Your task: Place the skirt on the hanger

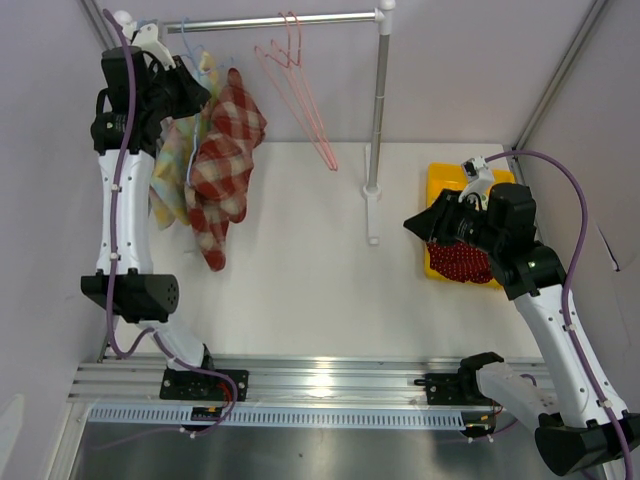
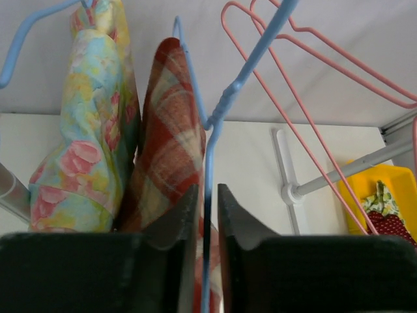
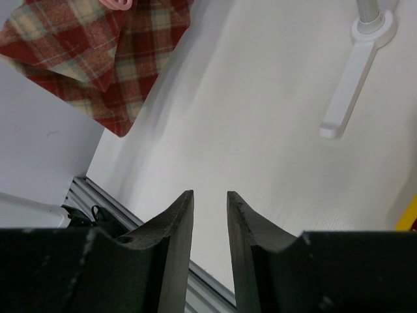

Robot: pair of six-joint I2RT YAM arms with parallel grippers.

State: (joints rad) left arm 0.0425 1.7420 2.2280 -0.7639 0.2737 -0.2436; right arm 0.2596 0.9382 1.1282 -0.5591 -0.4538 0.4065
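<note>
Up by the rail, the left end effector (image 2: 205, 228) has its fingers just opening around a blue wire of the hanger (image 2: 207, 163), which runs straight down between them. In the top view this end effector (image 1: 192, 90) sits high at the far left, pressed in among the hanging cloth. Just left of the wire between the fingers hangs the skirt (image 2: 169, 150), red plaid, with another blue wire of the hanger running along its upper right edge. From above, the skirt (image 1: 225, 150) hangs below the rail (image 1: 270, 20) with its lower end over the counter (image 1: 300, 290). A floral cloth (image 2: 85, 143) hangs touching the skirt's left side, on its own blue wire. Right of the hanger, two pink hangers (image 2: 306, 91) hang from the same rail, apart from the skirt. The rail's post (image 1: 378, 100) stands on the counter further right.

The right end effector (image 3: 210, 208) has only a narrow gap between its fingers and nothing in it; it hangs above bare counter. Seen from the top, it (image 1: 412, 223) points left, close beside a yellow bin (image 1: 440, 180) that holds a red dotted cloth (image 1: 462, 262), well apart from the skirt.
</note>
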